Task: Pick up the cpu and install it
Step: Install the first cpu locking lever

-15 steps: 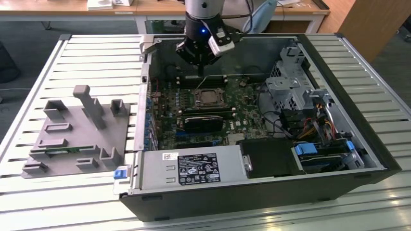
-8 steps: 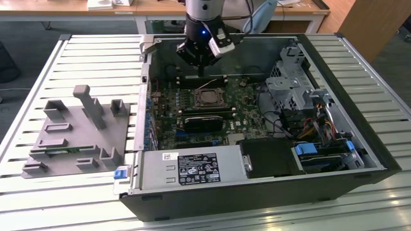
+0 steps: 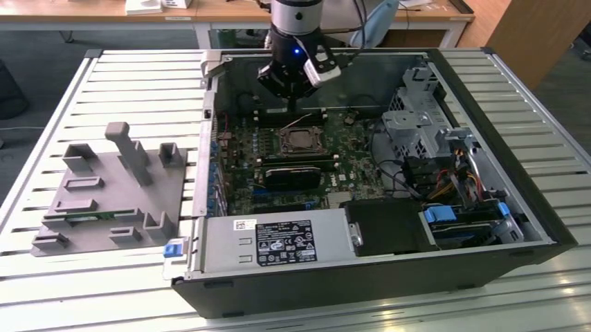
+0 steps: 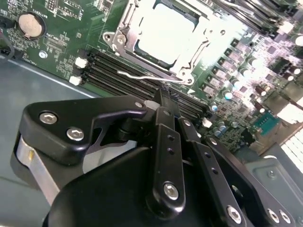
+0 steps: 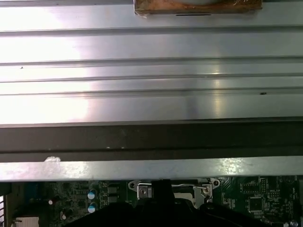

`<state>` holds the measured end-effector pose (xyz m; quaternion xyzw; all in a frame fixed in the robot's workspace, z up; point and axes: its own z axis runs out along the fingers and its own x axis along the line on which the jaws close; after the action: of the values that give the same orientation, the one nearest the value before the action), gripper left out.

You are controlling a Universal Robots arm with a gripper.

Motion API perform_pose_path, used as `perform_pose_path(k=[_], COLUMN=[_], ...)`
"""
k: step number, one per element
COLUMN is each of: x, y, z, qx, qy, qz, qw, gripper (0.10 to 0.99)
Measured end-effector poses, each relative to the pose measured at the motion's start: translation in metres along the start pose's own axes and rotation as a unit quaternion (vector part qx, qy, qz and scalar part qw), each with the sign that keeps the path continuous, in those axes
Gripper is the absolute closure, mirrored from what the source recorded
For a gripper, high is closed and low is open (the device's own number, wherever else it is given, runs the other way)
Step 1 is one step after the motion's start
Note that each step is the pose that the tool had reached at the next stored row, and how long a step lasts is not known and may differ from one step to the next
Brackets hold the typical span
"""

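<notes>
While the arm hangs inside the open computer case (image 3: 517, 207):
Hand (image 3: 292, 104): clenched, fingers pressed together, empty, just above the socket's 12 o'clock edge.
Cpu (image 4: 165, 30): seated in the motherboard socket (image 3: 300, 140), apart from the hand.
Counter (image 3: 138, 76): slatted metal.

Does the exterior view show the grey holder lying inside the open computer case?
No. The grey holder rests on the slatted table, to the exterior view's left of the open computer case.
</notes>
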<state>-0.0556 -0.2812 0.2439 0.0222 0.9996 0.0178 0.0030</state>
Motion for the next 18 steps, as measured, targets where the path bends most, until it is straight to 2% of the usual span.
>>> perform_pose_path(k=[3,6,13,18], x=[-0.0009,-0.0009,-0.0026,-0.0079], y=[-0.0001,-0.0001,0.0002,0.0014], z=[0.0024,0.0045,0.0095,0.0138], qx=[-0.0009,-0.0112,-0.0104,-0.0095], qy=[0.0,0.0005,0.0005,0.0005], qz=[0.0,0.0,-0.005,-0.005], qw=[1.0,0.9999,0.9999,0.9999], gripper=[0.98,0.98,0.98,0.98])
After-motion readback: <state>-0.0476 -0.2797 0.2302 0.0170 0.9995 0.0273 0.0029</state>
